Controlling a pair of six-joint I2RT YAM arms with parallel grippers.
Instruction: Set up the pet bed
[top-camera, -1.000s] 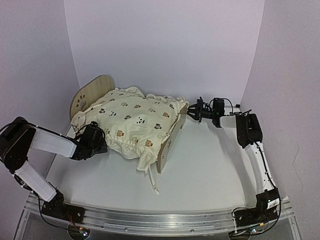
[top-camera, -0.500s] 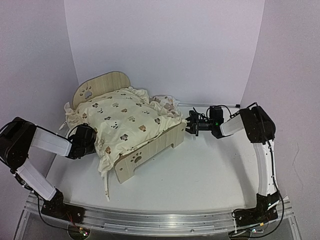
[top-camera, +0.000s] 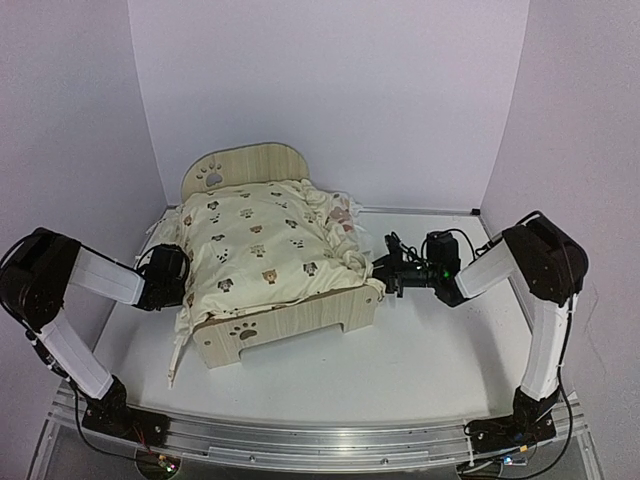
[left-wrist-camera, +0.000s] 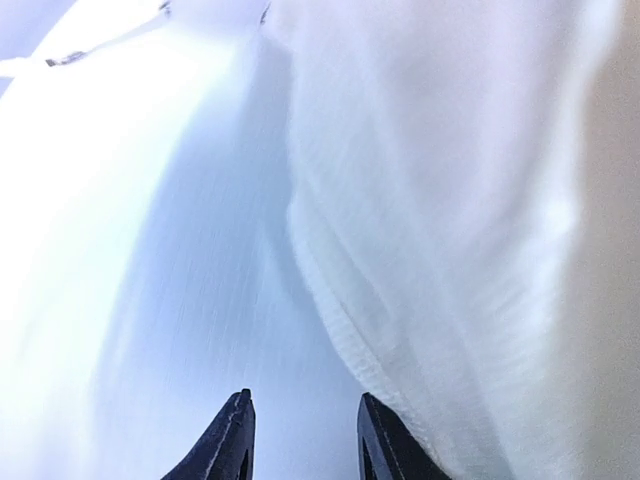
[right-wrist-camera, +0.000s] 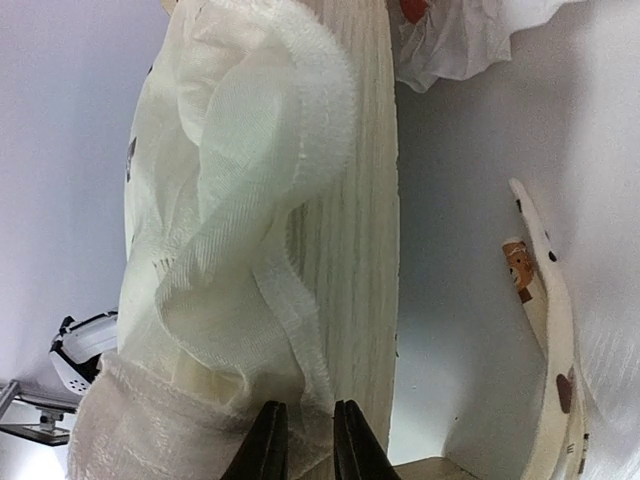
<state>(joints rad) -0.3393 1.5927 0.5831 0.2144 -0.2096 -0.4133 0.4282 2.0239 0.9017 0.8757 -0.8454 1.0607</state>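
Top external shows your left claw (top-camera: 178, 274) narrowly parted beside the pet bed (top-camera: 290, 322); your right claw (top-camera: 382, 272) sits narrow against the cushion (top-camera: 265, 240) frill, grip unclear.

the white table (top-camera: 440, 345) in front of me carries the pet bed (top-camera: 300, 318), which stands left of the middle with its footboard (top-camera: 245, 330) toward my side and its headboard (top-camera: 250, 160) toward the back wall. at its near left corner a loose tie (top-camera: 177, 358) of the cream cushion (top-camera: 260, 240) trails down onto the tabletop.
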